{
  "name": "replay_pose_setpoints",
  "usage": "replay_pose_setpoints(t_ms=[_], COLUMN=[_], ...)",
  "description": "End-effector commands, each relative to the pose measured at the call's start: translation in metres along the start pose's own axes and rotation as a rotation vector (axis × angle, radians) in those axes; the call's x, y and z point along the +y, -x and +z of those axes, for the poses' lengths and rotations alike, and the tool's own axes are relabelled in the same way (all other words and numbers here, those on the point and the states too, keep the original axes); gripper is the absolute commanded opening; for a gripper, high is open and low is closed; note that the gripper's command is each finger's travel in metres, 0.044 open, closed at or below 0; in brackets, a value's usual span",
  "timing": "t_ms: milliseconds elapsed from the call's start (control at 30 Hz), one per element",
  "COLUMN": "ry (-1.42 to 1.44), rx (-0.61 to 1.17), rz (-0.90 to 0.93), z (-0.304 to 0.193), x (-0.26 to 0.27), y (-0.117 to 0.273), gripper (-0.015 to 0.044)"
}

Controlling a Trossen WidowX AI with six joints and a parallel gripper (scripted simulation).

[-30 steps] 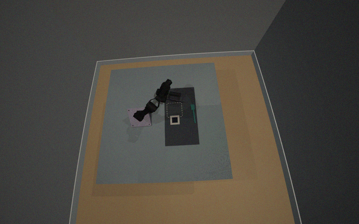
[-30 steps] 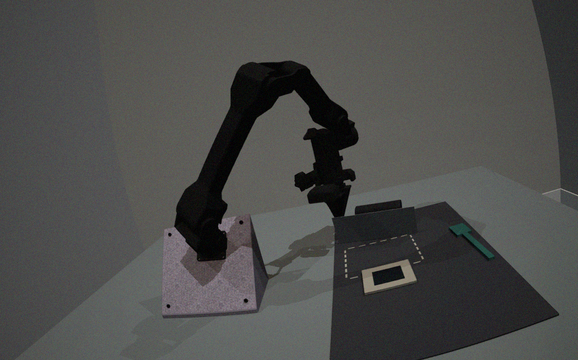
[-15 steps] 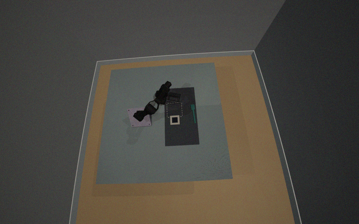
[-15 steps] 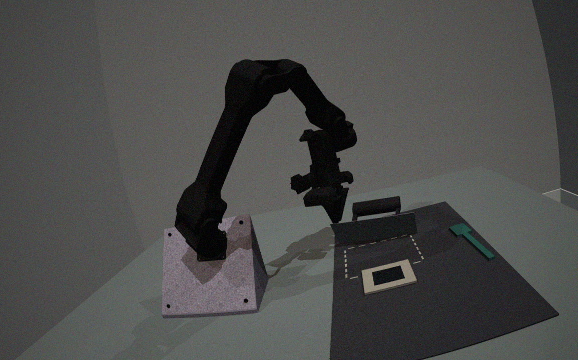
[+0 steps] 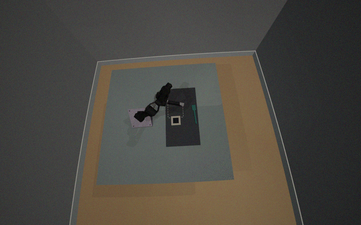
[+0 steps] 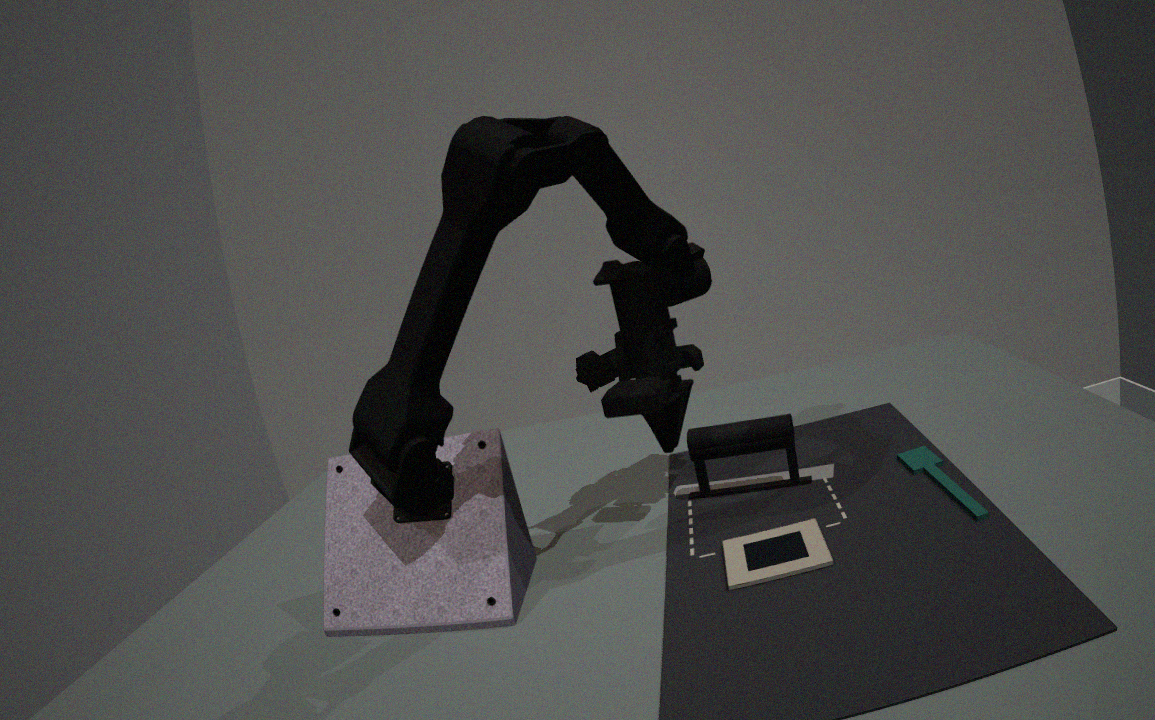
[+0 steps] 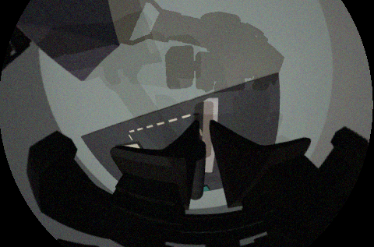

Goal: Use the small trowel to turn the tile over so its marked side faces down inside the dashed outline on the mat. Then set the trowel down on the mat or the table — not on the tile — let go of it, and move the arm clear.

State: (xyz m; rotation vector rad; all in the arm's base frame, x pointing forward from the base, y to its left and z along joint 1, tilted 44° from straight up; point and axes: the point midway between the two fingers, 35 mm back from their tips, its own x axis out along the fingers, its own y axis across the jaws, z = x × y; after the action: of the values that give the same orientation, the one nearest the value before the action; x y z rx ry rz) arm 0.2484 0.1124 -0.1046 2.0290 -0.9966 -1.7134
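The cream tile [image 5: 175, 120] [image 6: 776, 554] lies flat on the dark mat [image 5: 183, 137] [image 6: 876, 626] with its dark square mark up. It straddles the near edge of the dashed outline [image 5: 167, 112] [image 6: 690, 528] [image 7: 160, 123]. The trowel [image 5: 173, 102] [image 6: 739, 438] [image 7: 208, 138] has a black bar handle on two posts over a pale blade. It rests at the far edge of the outline. My gripper [image 6: 666, 440] [image 7: 204, 124] points down beside the left end of the handle. Its fingers are almost together and I see nothing between them.
A green T-shaped tool [image 5: 194, 114] [image 6: 948, 488] lies at the mat's right edge. The arm's speckled base block [image 5: 145, 123] [image 6: 420, 573] stands left of the mat on the grey-green table [image 5: 148, 156]. Walls close in behind and to the right.
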Motion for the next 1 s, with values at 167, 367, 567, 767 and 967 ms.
replay_pose_setpoints(t_ms=[167, 367, 567, 767, 967], ry=[0.0, 0.0, 0.0, 0.0, -0.001], rx=[0.0, 0.0, 0.0, 0.001, 0.002], rz=[0.0, 0.0, 0.0, -0.001, -0.002], z=[0.0, 0.0, 0.0, -0.003, -0.005], x=[0.0, 0.0, -0.001, -0.019, -0.039], y=[0.0, 0.0, 0.0, 0.005, 0.01], gripper=[0.0, 0.0, 0.0053, 0.01, 0.01])
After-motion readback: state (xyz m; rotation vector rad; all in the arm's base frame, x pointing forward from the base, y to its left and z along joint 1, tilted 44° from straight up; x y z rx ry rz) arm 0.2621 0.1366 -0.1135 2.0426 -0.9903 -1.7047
